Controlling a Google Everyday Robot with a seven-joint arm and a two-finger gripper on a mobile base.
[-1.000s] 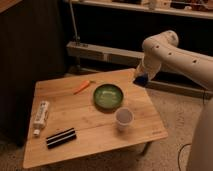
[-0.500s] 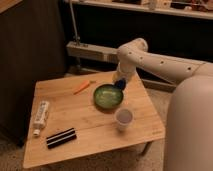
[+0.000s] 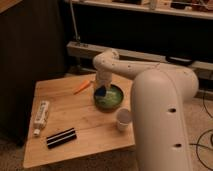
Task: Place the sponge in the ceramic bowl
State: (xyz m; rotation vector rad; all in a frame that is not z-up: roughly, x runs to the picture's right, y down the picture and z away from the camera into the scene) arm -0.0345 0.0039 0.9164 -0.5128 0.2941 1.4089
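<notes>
The small blue sponge (image 3: 102, 92) is pinched at the tip of my gripper (image 3: 102, 89), which is shut on it. Both hang over the left part of the ceramic bowl (image 3: 115, 101), a round green bowl with a dark rim near the middle of the wooden table (image 3: 75, 120). The sponge sits just above the bowl's inside, and I cannot tell whether it touches. My white arm reaches in from the lower right and arcs over the bowl's far side.
A small white cup (image 3: 123, 119) stands just in front and right of the bowl. An orange carrot-like stick (image 3: 82, 86) lies left of the bowl. A white tube (image 3: 41, 116) and a black striped bar (image 3: 61, 138) lie at the table's front left.
The arm has swung left across the table with the sponge, from beyond the table's right corner to over the bowl's left part. The view has not shifted.
</notes>
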